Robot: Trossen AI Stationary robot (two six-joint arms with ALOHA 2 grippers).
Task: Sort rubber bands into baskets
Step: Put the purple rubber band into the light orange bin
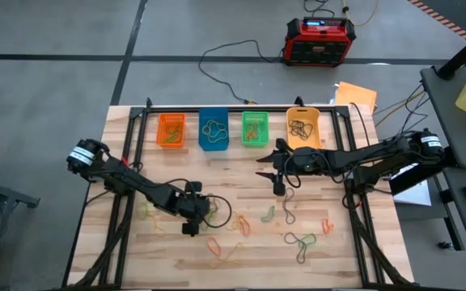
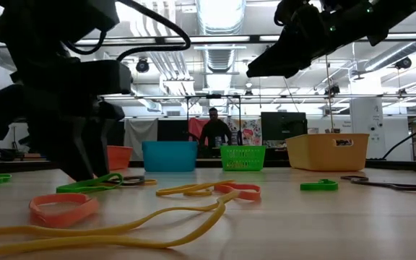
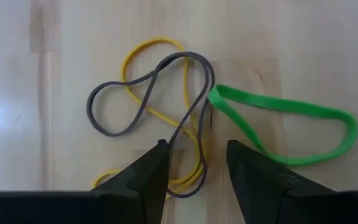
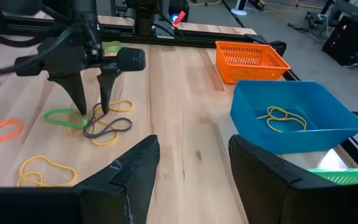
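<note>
Four baskets stand in a row at the table's far edge: orange point(image 1: 171, 129), blue point(image 1: 213, 129), green point(image 1: 255, 128) and yellow-orange point(image 1: 303, 125). Loose rubber bands point(image 1: 245, 225) lie flat on the near half of the wood. My left gripper point(image 3: 194, 149) is open and points down. Its fingers stand astride a dark grey band point(image 3: 148, 93) that lies over a yellow band point(image 3: 132, 59). A green band point(image 3: 291, 124) lies beside them. My right gripper point(image 4: 194, 143) hangs open above the table's middle point(image 1: 265, 166), with nothing between its fingers. My left gripper comes from above with its open fingers on either side of the dark grey band's long strands point(image 3: 188, 134). The band lies flat on the table. One fingertip point(image 3: 159, 149) is right beside a strand; whether it touches I cannot tell.
A yellow band point(image 4: 281, 118) lies in the blue basket, and dark bands point(image 1: 301, 127) in the yellow-orange one. Black frame rails point(image 1: 124, 186) run along the table's left and right sides. A red-and-black box point(image 1: 320, 40) with cables sits on the floor beyond. A person point(image 2: 214, 131) stands far behind.
</note>
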